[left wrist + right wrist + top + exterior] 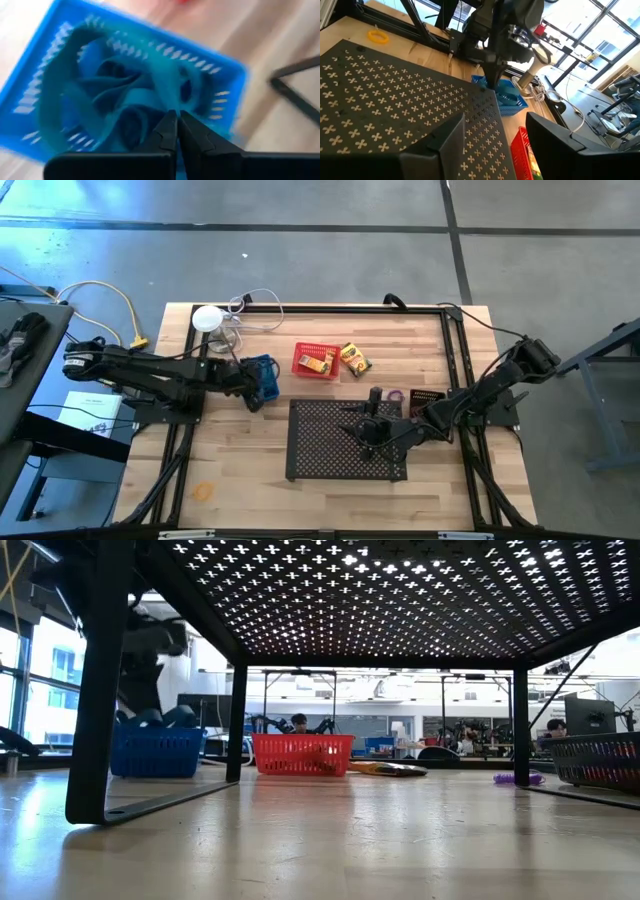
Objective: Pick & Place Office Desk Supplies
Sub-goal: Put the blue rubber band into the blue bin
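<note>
Hovering over the blue basket (263, 377), the left gripper (176, 131) has its fingers pressed together, holding a thin teal band. The basket is rectangular mesh plastic with bluish loops piled inside, standing on the table (240, 460) left of the red basket (316, 361), which holds one crayon box (318, 364); another (355, 359) lies just beside it. The right gripper (366, 430) sits above the black tray (330, 445), fingers apart, empty.

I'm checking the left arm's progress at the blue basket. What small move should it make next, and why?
Probably lift the left gripper straight up, clear of the blue basket. It is shut on the band, its tips right over the blue bands inside, so the held band seems ready to drop there. The right gripper waits open over the black tray.
</note>
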